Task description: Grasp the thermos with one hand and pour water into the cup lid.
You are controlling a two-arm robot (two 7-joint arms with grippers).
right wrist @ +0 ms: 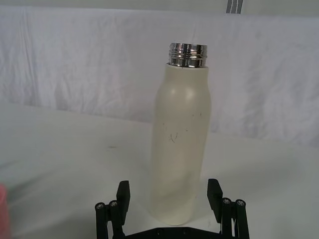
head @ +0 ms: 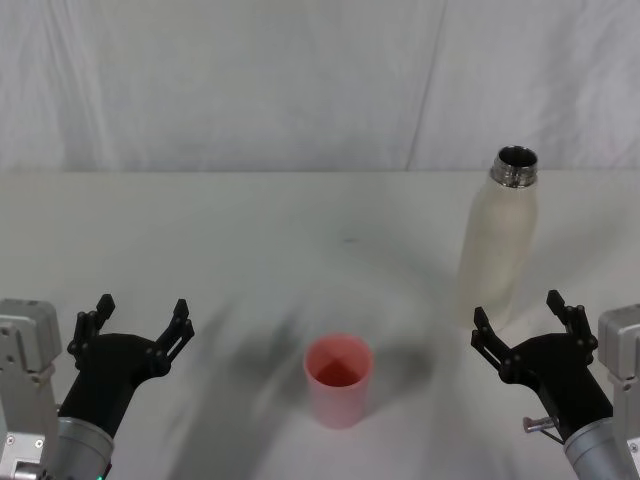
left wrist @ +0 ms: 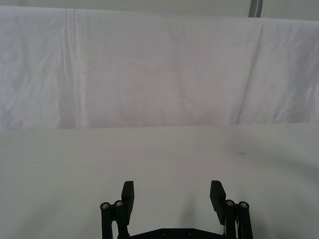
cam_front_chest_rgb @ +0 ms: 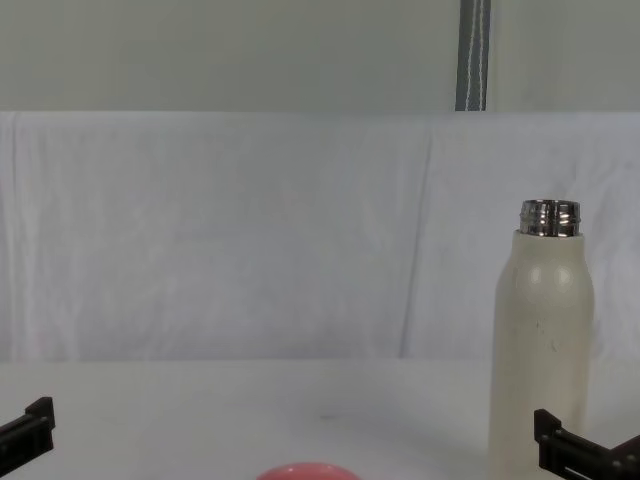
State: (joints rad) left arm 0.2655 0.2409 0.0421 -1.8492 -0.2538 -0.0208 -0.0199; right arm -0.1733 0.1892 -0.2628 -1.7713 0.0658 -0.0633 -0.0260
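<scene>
The cream-white thermos (head: 500,240) stands upright at the right of the table, its steel neck open. My right gripper (head: 525,322) is open just in front of the thermos base, not touching it. In the right wrist view the thermos (right wrist: 180,144) rises just beyond and between the spread fingers of the right gripper (right wrist: 170,195). The pink cup lid (head: 338,380) stands mouth up at the table's front centre; its rim (cam_front_chest_rgb: 308,471) peeks in at the bottom of the chest view, where the thermos (cam_front_chest_rgb: 541,350) also stands. My left gripper (head: 141,322) is open at the front left, holding nothing.
A white cloth covers the table (head: 250,250) and hangs as a backdrop (head: 300,80) behind it. Bare tabletop stretches between the cup lid and the thermos and across the left half.
</scene>
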